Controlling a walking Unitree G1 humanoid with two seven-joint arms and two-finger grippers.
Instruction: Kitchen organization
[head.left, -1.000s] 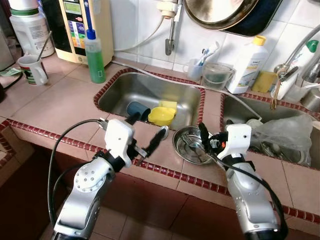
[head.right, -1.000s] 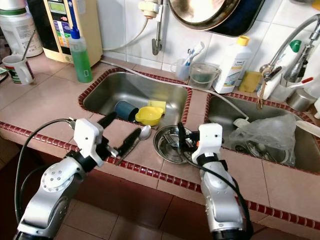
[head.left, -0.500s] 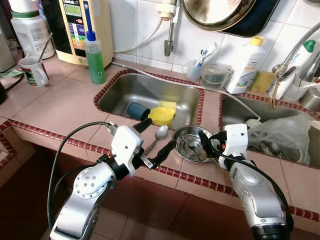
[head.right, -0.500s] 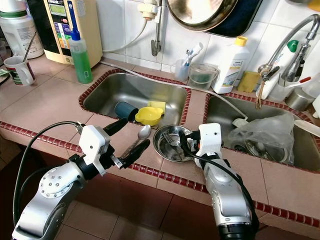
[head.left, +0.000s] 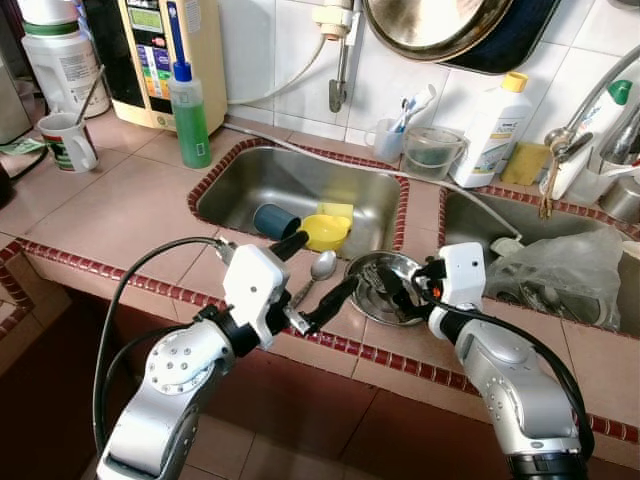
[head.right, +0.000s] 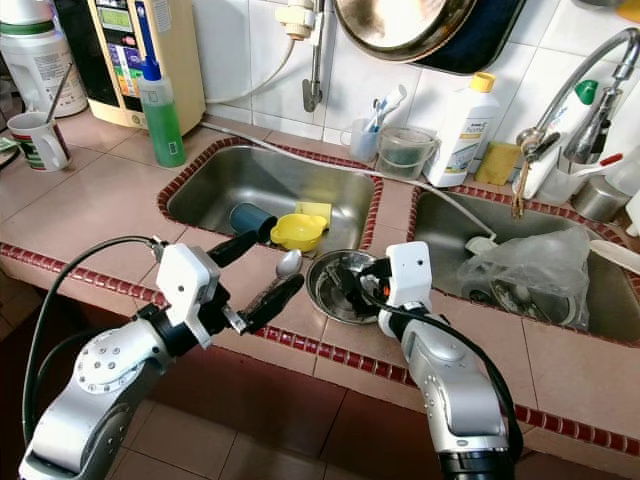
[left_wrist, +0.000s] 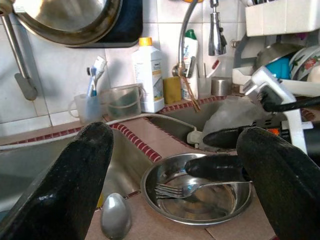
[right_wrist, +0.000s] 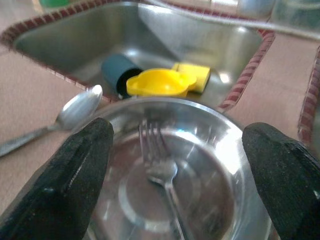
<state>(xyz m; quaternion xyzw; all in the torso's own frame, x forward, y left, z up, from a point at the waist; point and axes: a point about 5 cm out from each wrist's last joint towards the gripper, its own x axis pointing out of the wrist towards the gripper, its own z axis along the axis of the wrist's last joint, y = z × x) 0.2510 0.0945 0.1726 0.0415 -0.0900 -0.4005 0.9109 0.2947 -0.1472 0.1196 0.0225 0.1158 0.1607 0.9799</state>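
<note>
Tiled kitchen desk (head.left: 120, 215): the right claw (head.left: 392, 290), spread wide, hangs over a steel bowl (head.left: 375, 300) holding a fork (right_wrist: 162, 172); the left claw (head.left: 310, 275), also spread, hovers near a spoon (head.left: 320, 268). A careless close could tip the bowl off the edge.

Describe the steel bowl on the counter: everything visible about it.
The steel bowl is round, shallow and shiny, apparently stainless steel, sitting upright on the tiled counter between the two sinks, near the front edge. A fork lies inside it, tines pointing toward the spoon that rests on the counter beside the bowl. The right end effector is open, its fingers spread on either side of the bowl. Contact cannot be judged.
</note>
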